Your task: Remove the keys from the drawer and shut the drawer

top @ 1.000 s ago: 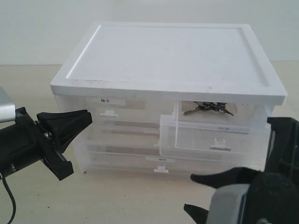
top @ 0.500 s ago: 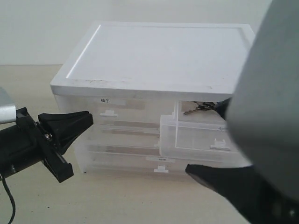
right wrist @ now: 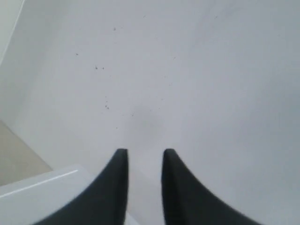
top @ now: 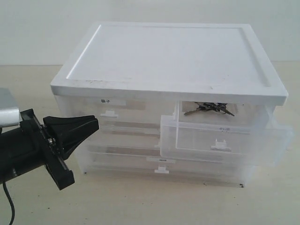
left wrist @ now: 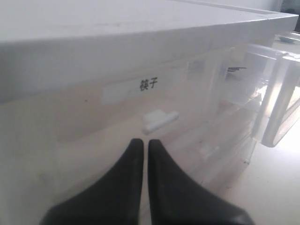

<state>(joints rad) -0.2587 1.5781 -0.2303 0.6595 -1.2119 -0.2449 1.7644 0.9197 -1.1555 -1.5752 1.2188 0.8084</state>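
The drawer (top: pixel 220 138), clear plastic and half-width with a small white tab handle, stands pulled out at the cabinet's upper right. The keys (top: pixel 208 108), dark metal, lie at its back; no blue fob shows. In the left wrist view the drawer (left wrist: pixel 281 93) juts out to one side, with the keys (left wrist: pixel 236 70) a dark speck behind it. My left gripper (top: pixel 90 123) hovers shut and empty before the left labelled drawer. Its tips (left wrist: pixel 142 142) sit just under that drawer's white tab (left wrist: pixel 159 121). My right gripper (right wrist: pixel 143 152) is open, faces a plain white surface, and is out of the exterior view.
The white cabinet (top: pixel 168 56) has a flat rimmed top and stands on a beige table (top: pixel 140 201). The half-width left drawer (top: pixel 112 112) carries a dark-character label (left wrist: pixel 148 84). Full-width drawers (top: pixel 159 164) lie below. A pale wall rises behind.
The right arm, which filled the right side of the exterior view, has swung out of it. The left gripper has edged a little toward the cabinet.
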